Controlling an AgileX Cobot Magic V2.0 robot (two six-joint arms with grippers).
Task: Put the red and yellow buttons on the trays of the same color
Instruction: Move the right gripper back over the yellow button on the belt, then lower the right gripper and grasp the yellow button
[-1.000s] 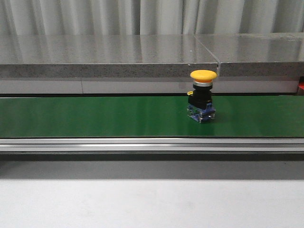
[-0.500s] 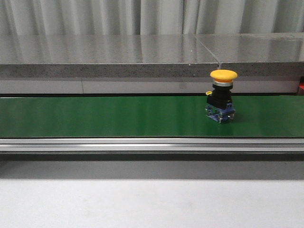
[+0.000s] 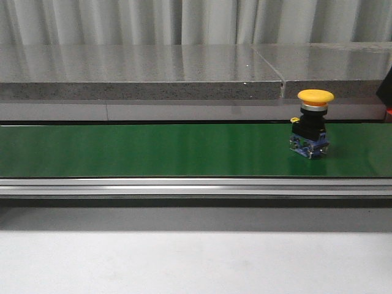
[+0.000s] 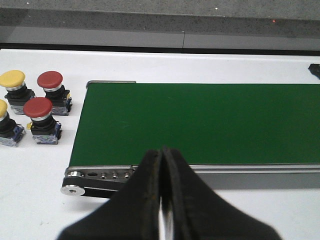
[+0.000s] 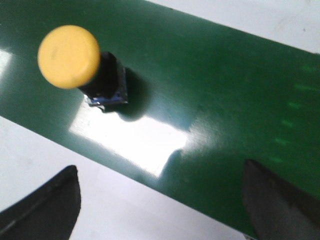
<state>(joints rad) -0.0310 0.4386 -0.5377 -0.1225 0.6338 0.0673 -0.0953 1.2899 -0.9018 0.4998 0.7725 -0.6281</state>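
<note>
A yellow button (image 3: 314, 123) with a black body and blue base stands upright on the green conveyor belt (image 3: 153, 150), toward its right end. It also shows in the right wrist view (image 5: 70, 57). My right gripper (image 5: 160, 195) is open above the belt's edge, the button apart from its fingers (image 5: 50, 205). My left gripper (image 4: 162, 165) is shut and empty over the belt's near rail. Beside the belt's end in the left wrist view stand two red buttons (image 4: 50, 80) (image 4: 38, 109) and two yellow buttons (image 4: 12, 79) (image 4: 2, 111). Part of a red tray is in view at the right edge, behind the belt.
A grey stone ledge (image 3: 184, 67) runs behind the belt. A metal rail (image 3: 184, 187) edges the belt's front, with white tabletop (image 3: 184, 263) before it. A dark shape (image 3: 386, 92) shows at the right edge.
The yellow button has travelled to the right along the belt, from about the middle-right to near the right end. A dark shape has appeared at the right edge.
</note>
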